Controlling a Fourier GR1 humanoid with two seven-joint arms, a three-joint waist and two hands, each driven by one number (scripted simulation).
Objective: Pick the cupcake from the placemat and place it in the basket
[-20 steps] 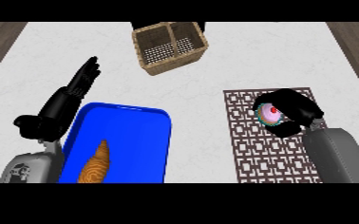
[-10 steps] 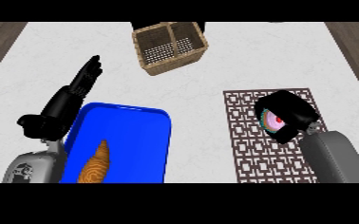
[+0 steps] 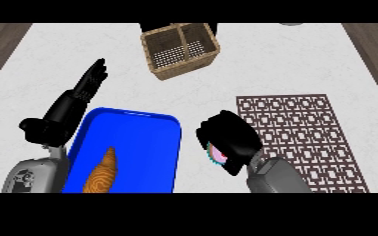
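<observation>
Right hand point(image 3: 230, 141) shifted left off placemat point(image 3: 303, 140), cupcake point(image 3: 218, 156) beneath its curled fingers

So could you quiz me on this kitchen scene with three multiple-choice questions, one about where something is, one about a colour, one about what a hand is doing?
1. Where does the wicker basket stand?
A. at the far side of the counter
B. on the tray
C. on the placemat

2. What colour is the tray that holds the croissant?
A. red
B. blue
C. green

3. What is the right hand doing?
A. resting flat on the placemat
B. lying open in the basket
C. curled round the pink cupcake

Answers:
1. A, it stands near the counter's far edge, beyond both the tray and the brown patterned placemat.
2. B, the tray is bright blue.
3. C, the fingers wrap the cupcake between the tray and the placemat; the left hand rests open beside the tray.
</observation>
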